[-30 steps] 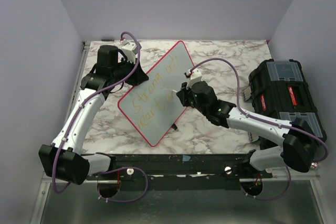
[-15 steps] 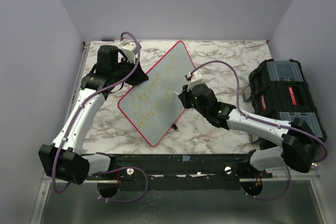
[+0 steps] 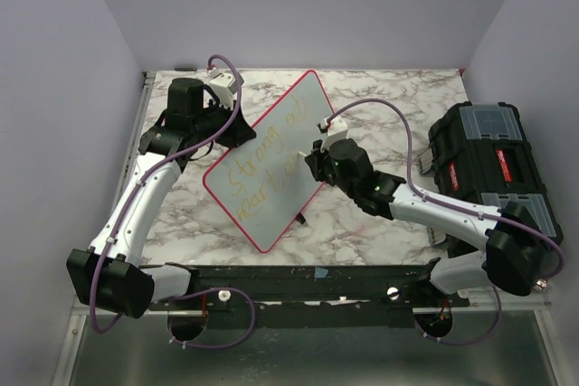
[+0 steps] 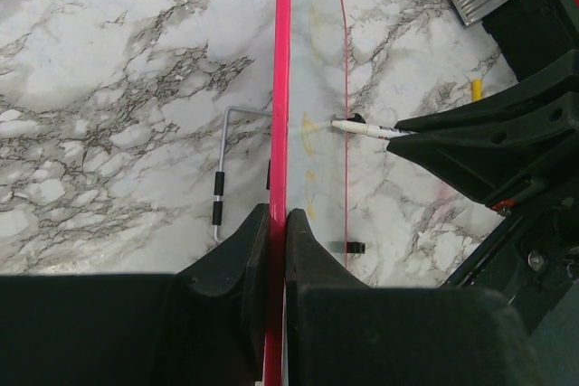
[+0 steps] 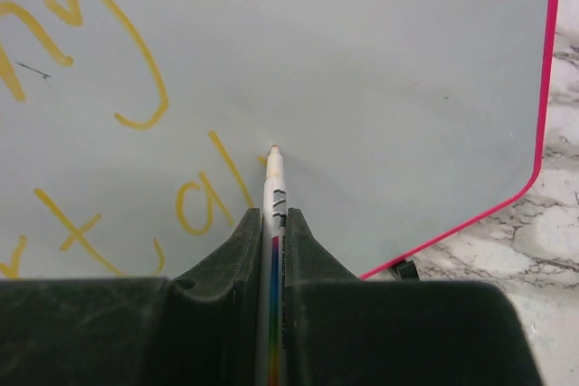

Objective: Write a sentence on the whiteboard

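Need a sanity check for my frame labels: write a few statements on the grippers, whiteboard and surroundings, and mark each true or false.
1. The left gripper is clamped on the rim of the whiteboard. True.
2. The right gripper holds an eraser. False: it holds a marker, tip pointed at the board.
3. The sentence is written in blue. False: the writing is yellow-orange.
4. A black toolbox sits to the right of the board in the top view. True.

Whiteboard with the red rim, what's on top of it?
Two lines of yellow-orange cursive handwriting and the tip of a white marker held by the right gripper. What lies under the red-rimmed whiteboard is covered.
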### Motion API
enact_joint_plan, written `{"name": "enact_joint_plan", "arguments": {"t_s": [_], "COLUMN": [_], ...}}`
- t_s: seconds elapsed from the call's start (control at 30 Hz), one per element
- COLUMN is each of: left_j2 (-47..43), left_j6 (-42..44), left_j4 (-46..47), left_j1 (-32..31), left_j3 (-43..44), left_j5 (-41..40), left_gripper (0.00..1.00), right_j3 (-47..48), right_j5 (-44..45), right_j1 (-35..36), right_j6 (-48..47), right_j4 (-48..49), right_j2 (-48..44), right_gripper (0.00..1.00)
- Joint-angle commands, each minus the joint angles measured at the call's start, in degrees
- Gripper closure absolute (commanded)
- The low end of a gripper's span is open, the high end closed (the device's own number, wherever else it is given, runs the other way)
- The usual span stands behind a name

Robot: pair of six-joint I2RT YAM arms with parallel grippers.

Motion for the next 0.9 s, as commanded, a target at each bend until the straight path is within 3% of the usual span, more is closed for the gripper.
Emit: {"name": "enact_joint_plan", "arguments": {"t_s": [0.0, 0.63, 0.87], "left_j2": [-1.02, -1.1, -1.1], "left_j6": [3.72, 3.77, 3.7], "left_j4": [-0.44, -0.44, -0.49], "left_j1": [-0.55, -0.55, -0.6], "left_j3": [0.68, 0.68, 0.62], "left_j5": [-3.09, -3.09, -3.15], "left_gripper": [1.0, 1.0, 1.0], "right_j3": [3.11, -4.03, -2.42], "right_j5": [0.73, 1.79, 2.11], "right_j1": [-0.11, -0.18, -0.3], "right_j6": [-0.96, 0.98, 0.36], "right_j4": [0.07, 0.82, 0.92], "right_j2": [1.73, -0.51, 0.3], "right_gripper": [0.99, 0.99, 0.99]}}
